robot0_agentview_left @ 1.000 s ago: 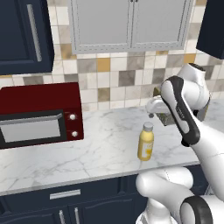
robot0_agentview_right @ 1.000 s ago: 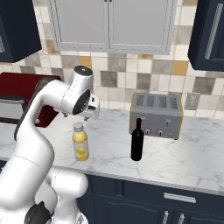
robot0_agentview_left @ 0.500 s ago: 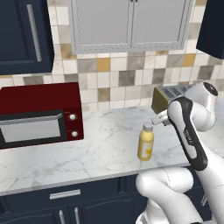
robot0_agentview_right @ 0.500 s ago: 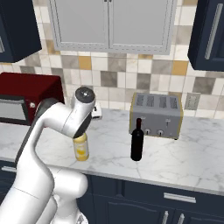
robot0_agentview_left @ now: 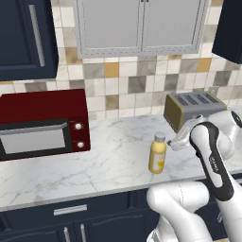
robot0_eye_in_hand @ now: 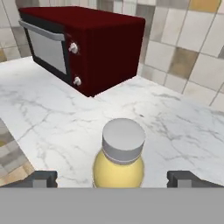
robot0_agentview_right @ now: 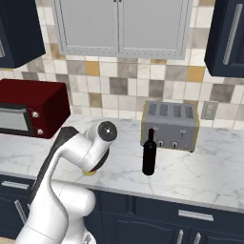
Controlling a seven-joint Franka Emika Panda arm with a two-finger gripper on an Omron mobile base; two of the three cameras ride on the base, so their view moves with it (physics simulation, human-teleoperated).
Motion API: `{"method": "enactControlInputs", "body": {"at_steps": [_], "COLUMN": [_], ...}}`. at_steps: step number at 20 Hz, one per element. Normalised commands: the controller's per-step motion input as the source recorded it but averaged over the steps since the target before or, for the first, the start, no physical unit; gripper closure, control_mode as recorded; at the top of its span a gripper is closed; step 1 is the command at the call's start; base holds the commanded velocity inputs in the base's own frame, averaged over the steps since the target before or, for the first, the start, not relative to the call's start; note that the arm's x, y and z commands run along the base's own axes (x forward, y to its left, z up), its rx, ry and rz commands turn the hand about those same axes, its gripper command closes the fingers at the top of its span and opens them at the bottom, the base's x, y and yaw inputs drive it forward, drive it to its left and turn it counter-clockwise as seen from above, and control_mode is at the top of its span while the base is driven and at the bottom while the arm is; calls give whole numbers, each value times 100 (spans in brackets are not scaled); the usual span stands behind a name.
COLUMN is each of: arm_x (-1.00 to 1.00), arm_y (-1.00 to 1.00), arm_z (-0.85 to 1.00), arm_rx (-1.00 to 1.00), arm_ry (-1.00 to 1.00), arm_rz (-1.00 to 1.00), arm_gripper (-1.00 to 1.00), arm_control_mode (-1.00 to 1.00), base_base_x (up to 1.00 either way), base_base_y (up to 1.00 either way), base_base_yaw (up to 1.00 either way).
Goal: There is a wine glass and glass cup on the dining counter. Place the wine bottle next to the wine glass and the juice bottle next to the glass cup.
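The arm bends low over the marble counter point(robot0_agentview_left: 94, 165), its pincer point(robot0_eye_in_hand: 111, 178) level with the juice bottle point(robot0_agentview_left: 158, 153), jaws spread wide with one tip on either side of the grey-white cap and touching nothing. No legible writing appears on the bottle. Left to right along the tiled wall: a dark red microwave point(robot0_agentview_left: 42, 123), the juice bottle, the wine bottle point(robot0_agentview_right: 149, 152) and a silver toaster point(robot0_agentview_right: 170, 125) just behind it.
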Motion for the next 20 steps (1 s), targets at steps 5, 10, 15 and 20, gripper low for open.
{"method": "enactControlInputs", "body": {"at_steps": [5, 10, 15, 20], "arm_x": [-2, 5, 9, 11], "arm_y": [-7, 0, -8, -5], "arm_z": [-12, -9, -2, -3], "arm_rx": [0, -3, 0, 0], "arm_ry": [-13, -11, -1, 1], "arm_rz": [34, 8, 1, 1], "arm_gripper": [-100, -100, -100, -100], "arm_control_mode": [-100, -100, -100, -100], "base_base_x": [0, 0, 0, 0], "base_base_y": [0, 0, 0, 0], "base_base_yaw": [0, 0, 0, 0]}}
